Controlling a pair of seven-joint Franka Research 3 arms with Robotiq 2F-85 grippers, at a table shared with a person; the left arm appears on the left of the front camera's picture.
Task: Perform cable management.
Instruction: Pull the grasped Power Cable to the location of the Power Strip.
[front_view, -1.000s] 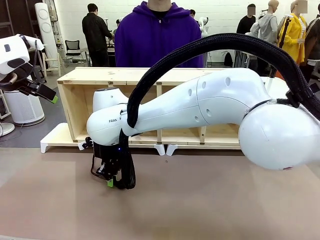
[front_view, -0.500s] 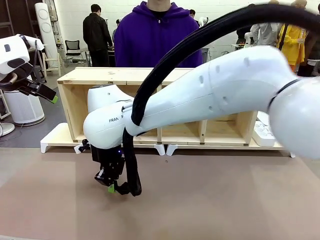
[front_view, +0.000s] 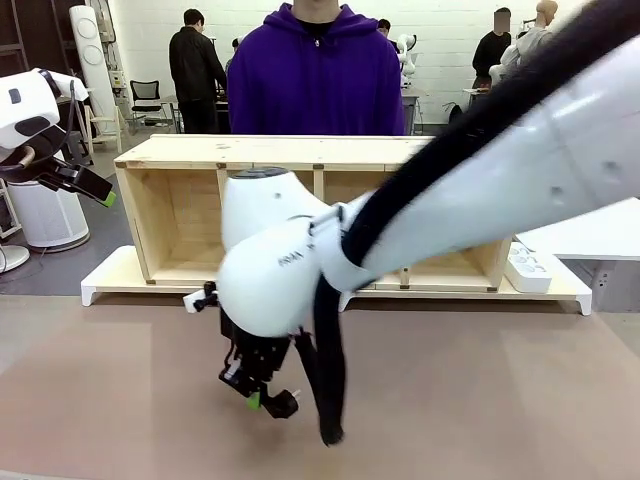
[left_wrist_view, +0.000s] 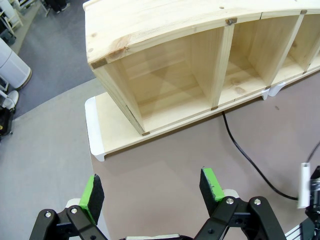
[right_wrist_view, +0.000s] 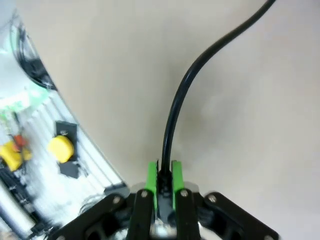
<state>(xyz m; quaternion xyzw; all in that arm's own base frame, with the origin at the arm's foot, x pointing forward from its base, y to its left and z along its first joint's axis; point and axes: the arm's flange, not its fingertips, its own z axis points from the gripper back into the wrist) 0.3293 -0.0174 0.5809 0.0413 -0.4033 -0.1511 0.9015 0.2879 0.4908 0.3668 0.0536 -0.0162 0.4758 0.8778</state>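
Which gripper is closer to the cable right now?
Right. The right gripper is shut on the cable, low over the table; the left gripper is open, raised off the shelf's left end, apart from it.

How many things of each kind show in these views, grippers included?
Long light wooden shelf: 1
Thin black power cable: 1
White blocky power strip: 1
Black green-padded grippers: 2, left gripper, right gripper
Total: 5
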